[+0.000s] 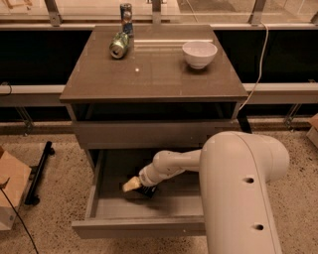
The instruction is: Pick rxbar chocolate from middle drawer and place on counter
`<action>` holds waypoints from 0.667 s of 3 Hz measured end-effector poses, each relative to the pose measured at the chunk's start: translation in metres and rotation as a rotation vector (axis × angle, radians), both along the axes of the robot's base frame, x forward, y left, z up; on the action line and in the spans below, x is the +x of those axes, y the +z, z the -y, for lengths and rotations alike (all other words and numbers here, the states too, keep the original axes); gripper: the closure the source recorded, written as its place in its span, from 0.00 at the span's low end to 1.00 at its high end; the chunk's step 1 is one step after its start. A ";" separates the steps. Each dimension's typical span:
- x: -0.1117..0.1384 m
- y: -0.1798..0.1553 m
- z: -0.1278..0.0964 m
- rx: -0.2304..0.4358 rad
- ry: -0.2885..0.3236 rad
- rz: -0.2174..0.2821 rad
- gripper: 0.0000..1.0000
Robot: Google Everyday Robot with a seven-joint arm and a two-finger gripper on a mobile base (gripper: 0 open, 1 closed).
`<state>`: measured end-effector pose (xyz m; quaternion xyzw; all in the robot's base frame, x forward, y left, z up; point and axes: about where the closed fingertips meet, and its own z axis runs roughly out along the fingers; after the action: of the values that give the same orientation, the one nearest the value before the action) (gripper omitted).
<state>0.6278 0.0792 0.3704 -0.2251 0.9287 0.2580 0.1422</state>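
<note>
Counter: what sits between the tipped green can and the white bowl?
Nothing; the camera view shows bare counter between the green can and the bowl. The gripper is down inside the open middle drawer.

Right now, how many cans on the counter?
2: upright can back-left on the counter, green can lying before it. Gripper is in the drawer; arm may hide more.

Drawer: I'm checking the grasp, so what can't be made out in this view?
Camera view:
- Gripper, low in the drawer: its underside, hidden by its own wrist.
- Rxbar: perhaps the dark patch beneath it, mostly covered.
- Drawer's right side: behind the arm.
</note>
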 end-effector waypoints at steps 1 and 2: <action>0.000 0.003 0.000 0.000 0.000 0.000 0.50; 0.000 0.003 0.000 0.000 0.000 0.000 0.73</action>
<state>0.6278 0.0792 0.3736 -0.2251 0.9288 0.2578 0.1422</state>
